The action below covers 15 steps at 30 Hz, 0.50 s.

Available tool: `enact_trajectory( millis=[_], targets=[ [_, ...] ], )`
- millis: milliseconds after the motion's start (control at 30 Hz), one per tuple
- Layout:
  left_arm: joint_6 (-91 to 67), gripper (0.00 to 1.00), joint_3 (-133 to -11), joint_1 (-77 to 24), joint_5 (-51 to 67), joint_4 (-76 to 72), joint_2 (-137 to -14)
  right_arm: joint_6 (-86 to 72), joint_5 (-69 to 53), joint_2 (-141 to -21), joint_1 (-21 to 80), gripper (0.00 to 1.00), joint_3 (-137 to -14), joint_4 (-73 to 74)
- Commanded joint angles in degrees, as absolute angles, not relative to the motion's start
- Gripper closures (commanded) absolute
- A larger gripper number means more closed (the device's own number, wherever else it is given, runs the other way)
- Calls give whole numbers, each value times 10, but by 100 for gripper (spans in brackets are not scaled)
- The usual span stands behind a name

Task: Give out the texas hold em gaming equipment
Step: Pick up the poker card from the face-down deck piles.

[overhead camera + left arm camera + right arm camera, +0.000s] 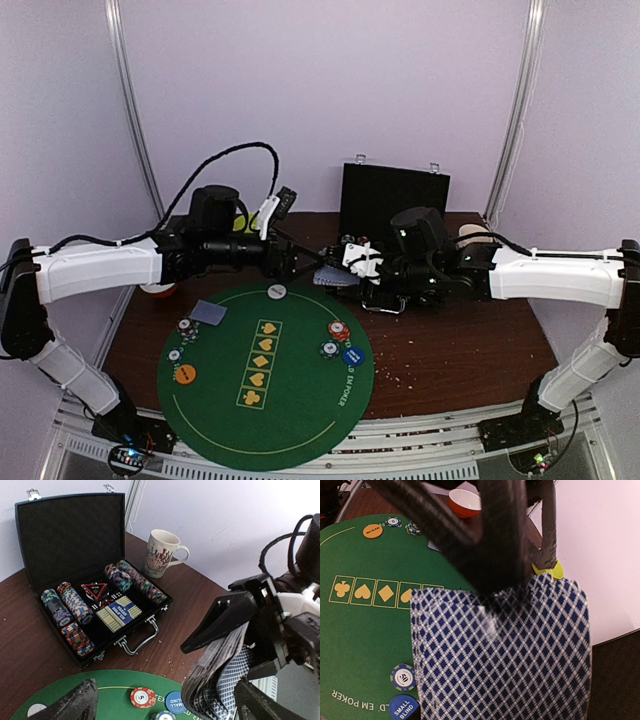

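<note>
Clamping the deck in the right tool, over the mat's far rim. Hovering the left tool spread wide, deck just ahead by its right finger, long axis hanging downward, within reach for peeling one off.

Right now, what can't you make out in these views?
- Card faces: the deck shows only backs and edges, both wrist views.
- Much of the mat, right wrist: covered by the deck.
- Values on the case chips, left wrist: mostly too small.
- Deck, top external: small, partly under the right end effector.
</note>
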<state>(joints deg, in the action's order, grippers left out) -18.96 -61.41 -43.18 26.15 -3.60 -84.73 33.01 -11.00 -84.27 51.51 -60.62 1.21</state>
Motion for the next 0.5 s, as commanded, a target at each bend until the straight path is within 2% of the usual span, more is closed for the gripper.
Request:
enact_trajectory(
  millis=[0, 333, 433, 467],
  targets=[
    [-194, 2, -634, -442, 271, -77, -867, 325, -117, -846, 518, 53, -625, 2],
    [-219, 3, -662, -459, 273, -78, -913, 325, -118, -846, 518, 53, -626, 3],
    [-224, 11, -660, -459, 241, -68, -913, 326, -116, -846, 518, 53, -626, 2],
    [-224, 17, -661, -459, 231, -60, -913, 325, -115, -846, 518, 53, -625, 1]
  ],
)
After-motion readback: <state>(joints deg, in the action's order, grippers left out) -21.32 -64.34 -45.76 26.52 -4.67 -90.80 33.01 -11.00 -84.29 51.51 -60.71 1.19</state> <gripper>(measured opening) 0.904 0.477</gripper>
